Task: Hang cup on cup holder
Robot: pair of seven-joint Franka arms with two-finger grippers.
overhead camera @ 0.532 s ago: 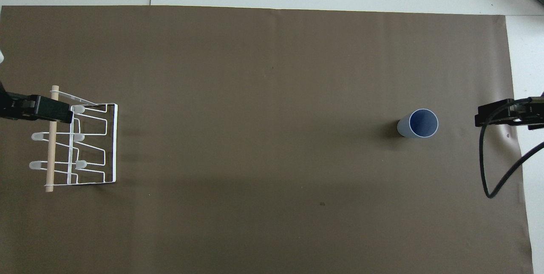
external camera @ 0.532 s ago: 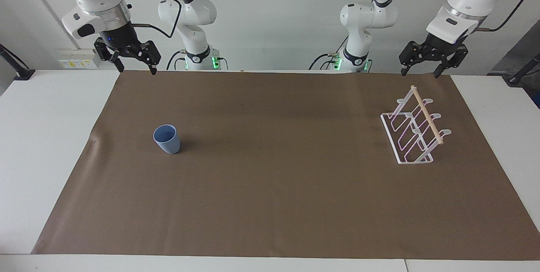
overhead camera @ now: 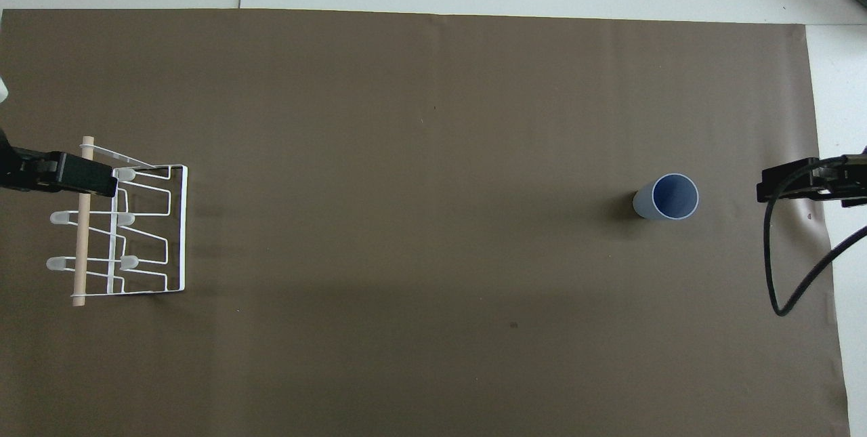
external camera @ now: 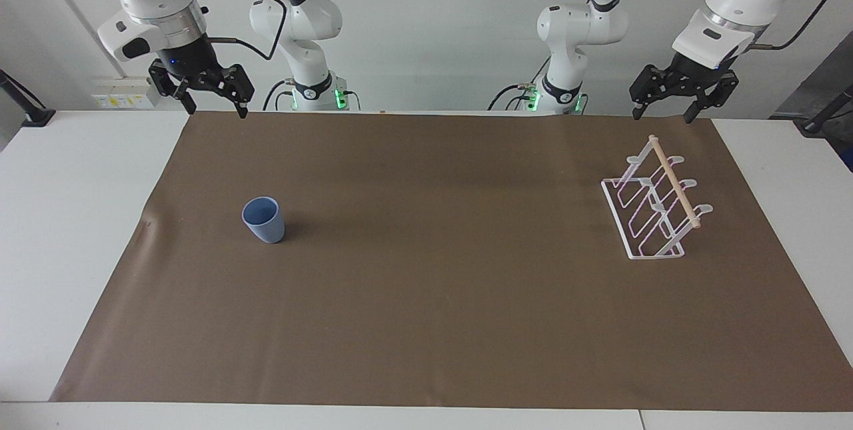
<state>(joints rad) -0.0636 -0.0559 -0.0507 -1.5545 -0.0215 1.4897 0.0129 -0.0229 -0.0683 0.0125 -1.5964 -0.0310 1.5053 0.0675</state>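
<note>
The light blue cup point(external camera: 264, 219) stands upright on the brown mat toward the right arm's end of the table; it also shows in the overhead view point(overhead camera: 667, 197). The white wire cup holder point(external camera: 674, 182) with its wooden dowel stands toward the left arm's end and holds no cup; it also shows in the overhead view point(overhead camera: 81, 240). My right gripper point(external camera: 217, 110) is open and empty, raised high over the mat. My left gripper point(external camera: 663, 117) is open and empty, raised over the mat near the holder.
A brown mat point(external camera: 426, 297) covers most of the white table point(external camera: 60, 230). A black cable point(overhead camera: 779, 274) hangs from the right gripper point(overhead camera: 806, 186) in the overhead view. The left gripper point(overhead camera: 61, 179) overlaps the holder's dowel there.
</note>
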